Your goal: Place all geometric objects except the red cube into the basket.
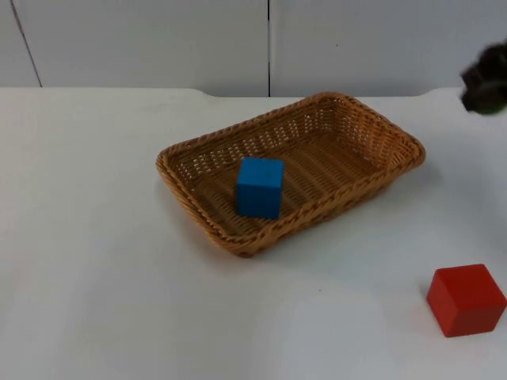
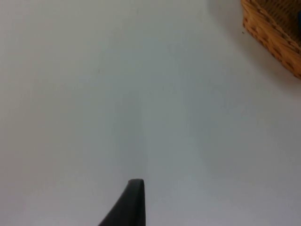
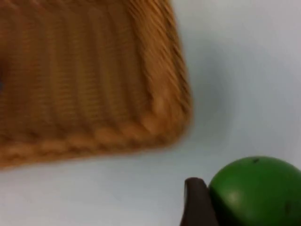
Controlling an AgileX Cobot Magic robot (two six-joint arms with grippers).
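One blue cube (image 1: 260, 187) rests inside the wicker basket (image 1: 198, 207), near its front-left wall, sitting flat on the woven floor. The basket lies at an angle near the middle of the white table (image 1: 95, 261).

The red cube (image 1: 466, 300) stands on the table well apart from the basket, toward the front right.

The right gripper (image 1: 485, 79) appears as a dark blurred shape at the right edge of the top view, beyond the basket's far right corner. In the right wrist view, a green ball (image 3: 256, 192) sits against the black fingertip (image 3: 197, 202); the gripper grasps the ball, with the basket corner (image 3: 160, 113) close by.

The left gripper (image 2: 128, 207) waits over bare table, with a basket corner (image 2: 273, 33) at some distance. One fingertip is visible; its fingers are wide open.
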